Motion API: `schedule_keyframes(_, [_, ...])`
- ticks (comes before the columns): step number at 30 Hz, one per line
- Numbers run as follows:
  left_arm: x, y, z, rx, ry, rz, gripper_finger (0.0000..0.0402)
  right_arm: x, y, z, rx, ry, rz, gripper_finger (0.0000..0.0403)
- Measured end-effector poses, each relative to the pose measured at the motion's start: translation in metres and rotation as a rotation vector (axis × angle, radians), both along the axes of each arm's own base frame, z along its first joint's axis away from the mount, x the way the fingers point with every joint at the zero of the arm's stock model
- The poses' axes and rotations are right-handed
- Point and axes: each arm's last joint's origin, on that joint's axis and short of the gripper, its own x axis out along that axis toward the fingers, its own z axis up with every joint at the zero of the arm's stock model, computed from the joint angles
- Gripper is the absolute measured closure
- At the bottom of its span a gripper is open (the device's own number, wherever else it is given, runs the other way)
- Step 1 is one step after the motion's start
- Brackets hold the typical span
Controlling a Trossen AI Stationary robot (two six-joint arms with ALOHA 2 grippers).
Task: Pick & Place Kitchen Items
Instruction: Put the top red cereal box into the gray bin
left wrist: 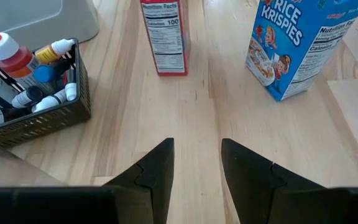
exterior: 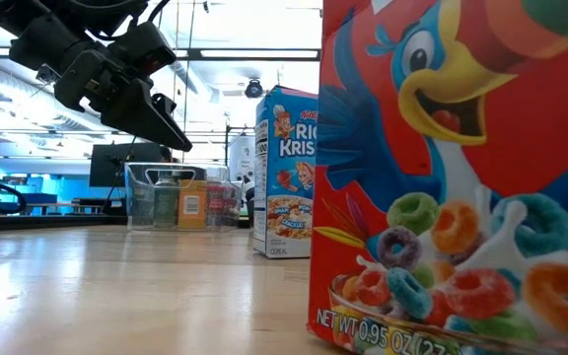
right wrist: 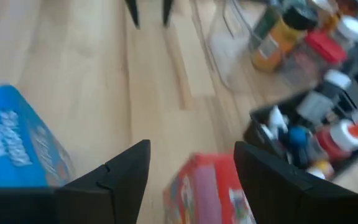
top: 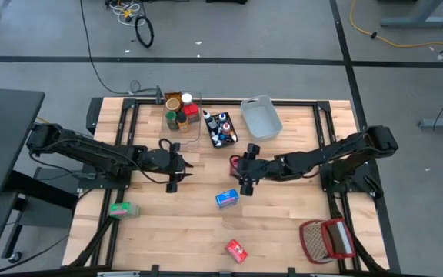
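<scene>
— Which arm did we judge nearer to the small red box [left wrist: 164, 37]?

— The right one, clearly. The right end effector [right wrist: 191, 146] hung right over that box, near the middle of the surface [top: 175, 231]. Its fingers were spread wider than the box, which showed in the gap between them. We saw no contact, so we called it open with nothing gripped.

— And the left?

— The left end effector [left wrist: 196, 142] stood well apart from the box and faced it across bare wood. Its fingers were parted by a narrow gap with nothing between them. We took it to be waiting.

— How did the box stand?

— Upright on its small end, in the left wrist view, with the nutrition panel turned toward the left arm. So we judged its long axis to be vertical, and a straight descent would let the fingers close across a narrow width.

— Anything crowding it?

— The blue Rice Krispies box [left wrist: 291, 46] stood near, on the side toward the front edge. The black bin [left wrist: 55, 115] of food-colouring tubes lay on the far side. We thought neither one sat between the fingers and the red box.
</scene>
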Motion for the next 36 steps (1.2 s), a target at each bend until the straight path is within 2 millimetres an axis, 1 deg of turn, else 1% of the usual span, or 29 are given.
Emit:
schedule_keyframes(5, [0.000,0.000,0.000,0.015,0.001,-0.010,0.0260,0.003,0.002,0.004,-0.022,-0.031,0.055,0.0158])
schedule_keyframes(10, [0.000,0.000,0.000,0.015,0.001,-0.010,0.0260,-0.002,-0.011,-0.003,-0.053,0.071,0.032,0.0158])
schedule_keyframes(14, [0.000,0.000,0.000,0.016,0.001,-0.011,0.0260,-0.005,-0.022,-0.006,-0.023,0.114,-0.032,0.0158])
schedule_keyframes(19, [0.000,0.000,0.000,0.018,0.001,-0.012,0.0260,-0.004,-0.030,-0.006,0.000,0.111,-0.051,0.0158])
schedule_keyframes(22, [0.000,0.000,0.000,0.018,0.001,-0.012,0.0260,-0.006,-0.035,-0.012,0.068,0.127,-0.065,0.0158])
schedule_keyframes(25, [0.000,0.000,0.000,0.018,0.001,-0.012,0.0260,-0.009,-0.037,-0.020,0.136,0.144,-0.050,0.0158])
schedule_keyframes(28, [0.000,0.000,0.000,0.016,0.001,-0.010,0.0260,-0.008,-0.035,-0.020,0.139,0.128,-0.032,0.0158])
schedule_keyframes(32, [0.000,0.000,0.000,0.017,0.001,-0.011,0.0260,-0.009,-0.037,-0.020,0.126,0.135,-0.033,0.0173])
schedule_keyframes(36, [0.000,0.000,0.000,0.036,0.003,-0.024,0.0260,-0.014,-0.042,-0.025,0.111,0.207,-0.043,0.0209])
